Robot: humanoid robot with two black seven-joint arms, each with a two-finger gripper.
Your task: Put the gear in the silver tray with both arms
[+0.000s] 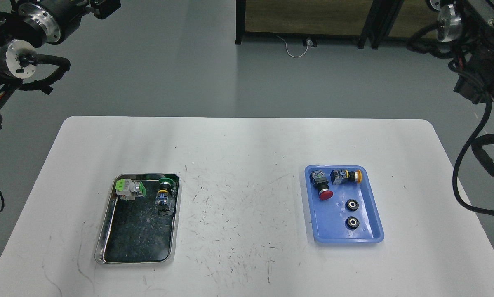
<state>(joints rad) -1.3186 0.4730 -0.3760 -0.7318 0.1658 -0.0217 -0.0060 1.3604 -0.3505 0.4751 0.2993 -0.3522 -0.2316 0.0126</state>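
The silver tray [107, 231] lies on the left half of the white table and holds two green-capped push-button switches at its far end. Two small black gears with pale centres [351, 205] [352, 223] rest in the blue plastic tray [370, 237] on the right. My left arm is raised at the top left, well away from the table. Its dark far end [105, 8] is cut off by the frame edge, so the fingers cannot be told apart. My right arm [474, 24] is raised at the top right, and its gripper is out of view.
A red mushroom button [323, 190] and a yellow-tipped switch [346, 176] share the blue tray's far end. The table top [238, 198] is scuffed between the trays. Beyond the table are grey floor and a dark-framed cabinet [309, 18]. Cables hang off the right arm.
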